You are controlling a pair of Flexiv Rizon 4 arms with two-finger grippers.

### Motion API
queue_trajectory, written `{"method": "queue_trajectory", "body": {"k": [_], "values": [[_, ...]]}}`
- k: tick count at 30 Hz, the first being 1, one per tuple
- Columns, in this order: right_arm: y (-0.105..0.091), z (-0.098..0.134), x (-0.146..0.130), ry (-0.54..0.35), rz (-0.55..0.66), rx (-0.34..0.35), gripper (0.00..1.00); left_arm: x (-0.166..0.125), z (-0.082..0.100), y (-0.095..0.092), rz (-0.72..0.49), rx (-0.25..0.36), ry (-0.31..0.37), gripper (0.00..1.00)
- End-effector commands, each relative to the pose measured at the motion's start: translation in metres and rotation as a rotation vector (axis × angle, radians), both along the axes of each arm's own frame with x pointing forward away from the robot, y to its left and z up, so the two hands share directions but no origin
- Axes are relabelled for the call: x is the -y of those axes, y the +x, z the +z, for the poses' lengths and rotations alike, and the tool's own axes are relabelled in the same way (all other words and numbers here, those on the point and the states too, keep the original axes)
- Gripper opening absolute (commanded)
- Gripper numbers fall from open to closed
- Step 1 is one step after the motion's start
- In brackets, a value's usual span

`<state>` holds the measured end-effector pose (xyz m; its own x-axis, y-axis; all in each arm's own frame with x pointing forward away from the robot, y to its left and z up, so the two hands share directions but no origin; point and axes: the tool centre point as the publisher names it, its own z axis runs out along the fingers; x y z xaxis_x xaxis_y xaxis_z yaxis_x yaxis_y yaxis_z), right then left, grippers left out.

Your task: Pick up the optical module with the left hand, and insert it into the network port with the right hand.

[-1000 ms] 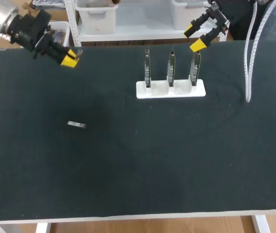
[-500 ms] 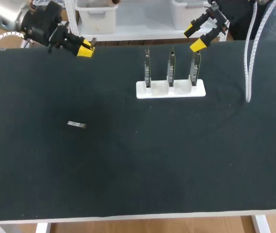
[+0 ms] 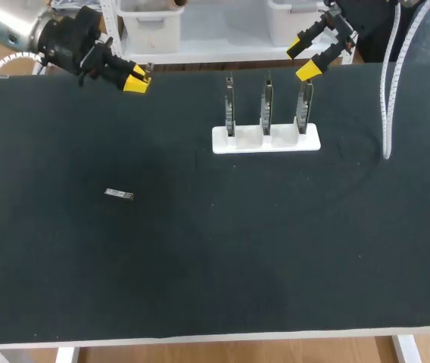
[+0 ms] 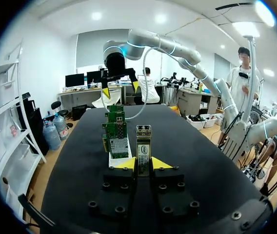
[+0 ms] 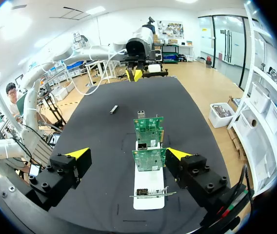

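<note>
Clamping the optical module between its yellow tips, the left gripper hangs above the black mat. It sits well off to the left of the white stand and a touch farther back, near the table's far edge. From the left wrist view the module sticks straight out past the fingertips, pinched from both sides, with the stand ahead of it.

On that stand are three green network cards, upright in a row. Up by the stand's right end, toward the far edge, there's the right gripper, fingers spread wide with nothing touching them. Its own wrist view looks down along the row of cards, with the stand lying below between the parted tips.

Out on the mat, well to the left of the stand and nearer the robot, a small grey piece lies flat, apart from everything else.
</note>
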<state>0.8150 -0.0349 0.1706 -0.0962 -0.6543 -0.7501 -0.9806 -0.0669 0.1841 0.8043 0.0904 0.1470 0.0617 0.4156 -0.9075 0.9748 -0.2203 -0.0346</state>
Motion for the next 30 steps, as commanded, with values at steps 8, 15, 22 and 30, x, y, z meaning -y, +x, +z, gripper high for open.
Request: {"method": "queue_trajectory", "body": {"k": [8, 15, 22, 30], "values": [[0.008, 0.001, 0.0, 0.024, 0.212, -0.187, 1.0, 0.0, 0.001, 0.005, -0.012, -0.006, 0.005, 0.0], [0.008, 0.001, 0.0, 0.024, 0.212, -0.187, 1.0, 0.024, 0.016, 0.013, -0.016, 0.044, -0.075, 0.0], [0.008, 0.001, 0.0, 0.024, 0.212, -0.187, 1.0, 0.059, 0.044, 0.029, -0.058, 0.113, -0.206, 0.0], [0.008, 0.001, 0.0, 0.024, 0.212, -0.187, 1.0, 0.086, 0.051, 0.04, -0.007, 0.11, -0.167, 0.0]]}}
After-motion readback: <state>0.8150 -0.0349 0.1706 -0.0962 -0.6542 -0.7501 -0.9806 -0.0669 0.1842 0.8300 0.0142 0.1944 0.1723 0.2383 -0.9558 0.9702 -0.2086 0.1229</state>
